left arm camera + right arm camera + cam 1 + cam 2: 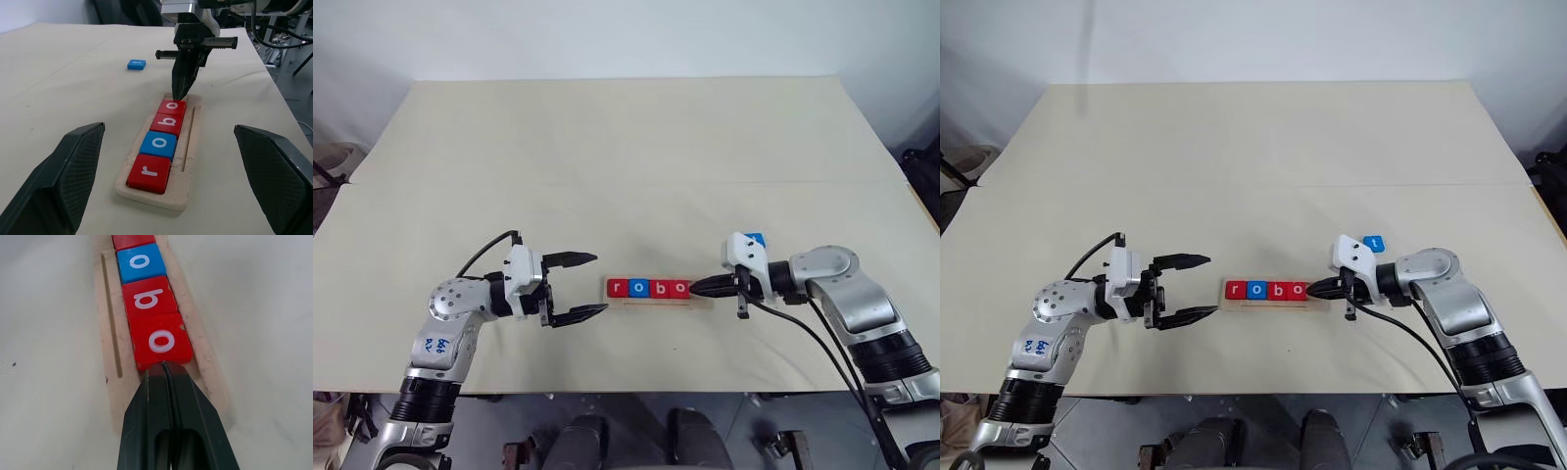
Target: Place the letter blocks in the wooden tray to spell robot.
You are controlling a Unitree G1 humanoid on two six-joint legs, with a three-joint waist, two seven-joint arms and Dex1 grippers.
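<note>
The wooden tray [701,303] lies at the table's front middle. Four letter blocks sit in its slot in a row: red r [617,288], blue o [638,288], red b [659,288] and red o [161,340]. A blue t block [756,238] lies flat on the table behind my right wrist, outside the tray. My right gripper [695,288] is shut with nothing in it, its tip touching the outer edge of the last red o, over the bare end of the slot. My left gripper [601,283] is open, just left of the tray's r end, and holds nothing.
The beige table [626,157] spreads wide behind the tray. Its front edge runs close below both arms. Dark equipment stands off the table's right side.
</note>
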